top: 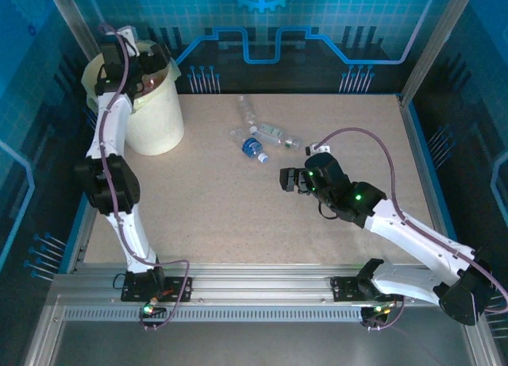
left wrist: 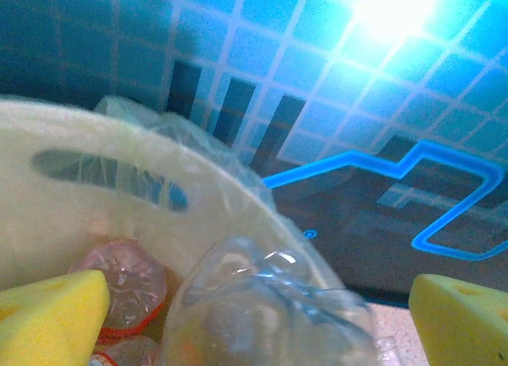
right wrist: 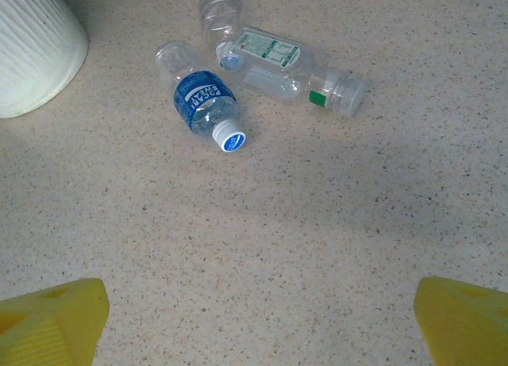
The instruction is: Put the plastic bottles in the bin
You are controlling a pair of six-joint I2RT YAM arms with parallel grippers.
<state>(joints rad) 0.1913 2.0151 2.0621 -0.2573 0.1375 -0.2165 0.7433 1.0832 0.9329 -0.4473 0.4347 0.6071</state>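
Observation:
My left gripper [top: 147,64] hangs over the bin [top: 159,120], a cream-white bucket with a pale bag liner. In the left wrist view its yellow pads [left wrist: 48,318] stand wide apart. A blurred clear bottle [left wrist: 270,310] lies loose between them, above the bin's rim [left wrist: 79,215]. Another bottle with an orange ring [left wrist: 123,283] lies inside. On the table lie a blue-label bottle [right wrist: 205,104], a green-label bottle [right wrist: 286,64] and a bare clear one [right wrist: 218,9]. My right gripper [right wrist: 258,318] is open over bare table just short of them, also seen at centre right from above [top: 290,179].
The bin's ribbed wall [right wrist: 32,48] stands at the far left of the right wrist view. The three table bottles cluster near the table's middle [top: 258,136]. Blue-lit walls and metal posts ring the tabletop [top: 238,215].

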